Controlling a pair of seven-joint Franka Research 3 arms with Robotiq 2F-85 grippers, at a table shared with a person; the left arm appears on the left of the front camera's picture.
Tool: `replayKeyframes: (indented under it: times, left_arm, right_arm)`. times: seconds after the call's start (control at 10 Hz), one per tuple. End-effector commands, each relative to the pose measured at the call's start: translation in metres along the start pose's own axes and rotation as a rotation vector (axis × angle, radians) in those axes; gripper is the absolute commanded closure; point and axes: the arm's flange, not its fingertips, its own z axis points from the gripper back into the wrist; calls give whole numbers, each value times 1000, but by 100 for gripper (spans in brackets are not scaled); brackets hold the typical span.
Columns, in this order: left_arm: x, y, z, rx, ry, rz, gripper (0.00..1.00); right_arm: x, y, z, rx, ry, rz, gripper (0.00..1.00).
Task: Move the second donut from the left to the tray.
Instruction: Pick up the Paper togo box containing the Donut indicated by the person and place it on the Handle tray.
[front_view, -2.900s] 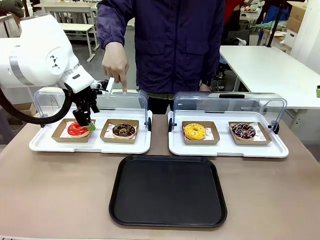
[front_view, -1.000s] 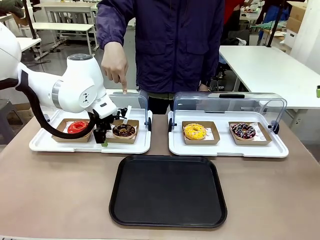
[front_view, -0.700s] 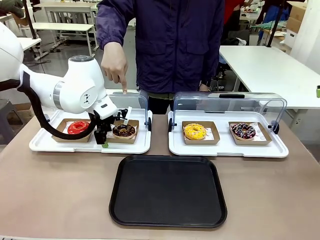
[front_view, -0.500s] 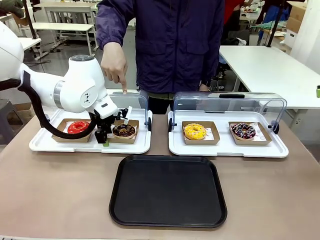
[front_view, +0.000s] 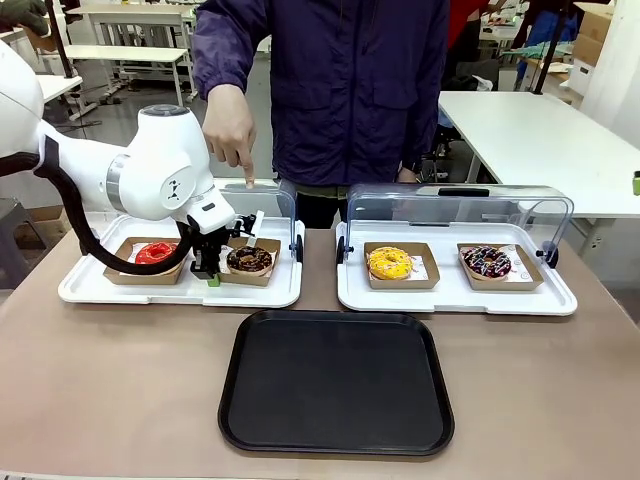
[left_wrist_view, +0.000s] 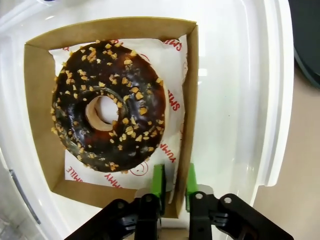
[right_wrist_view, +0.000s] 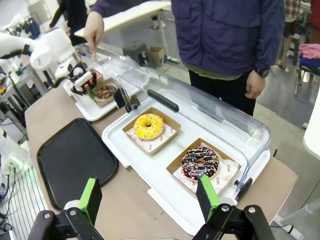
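The left gripper (left_wrist_view: 173, 181) pinched one wall of the cardboard holder (left_wrist_view: 188, 90), so the chocolate donut (left_wrist_view: 109, 105) could travel untouched. Donut and holder sat beyond the black tray (front_view: 336, 380), which lay empty. The right gripper (right_wrist_view: 150, 197) hung spread wide.

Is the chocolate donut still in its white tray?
Yes. The chocolate donut sits in its cardboard holder on the white tray. The left gripper pinches the holder's wall; the black tray holds nothing.

Glossy-glazed donut (left_wrist_view: 109, 106), matt cardboard holder (left_wrist_view: 37, 110)
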Motion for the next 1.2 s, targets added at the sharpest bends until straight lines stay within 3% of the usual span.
replayKeyframes:
  times: [0.0,0.4,0.5,0.9,1.1]
  left_arm:
    - [-2,-3,3,-15,-6,10,100]
    - [-2,-1,2,-12,-38,26,100]
    - [1,0,2,0,0,-1,100]
    - [0,0,2,0,-2,3,98]
    - [-2,-21,25,91,-13,18,98]
  right_arm:
    - [3,-2,-1,6,-28,24,0]
    - [3,-2,-1,6,-28,24,0]
    - [3,-2,-1,6,-28,24,0]
    - [3,-2,-1,6,-28,24,0]
    - [3,-2,-1,6,-28,24,0]
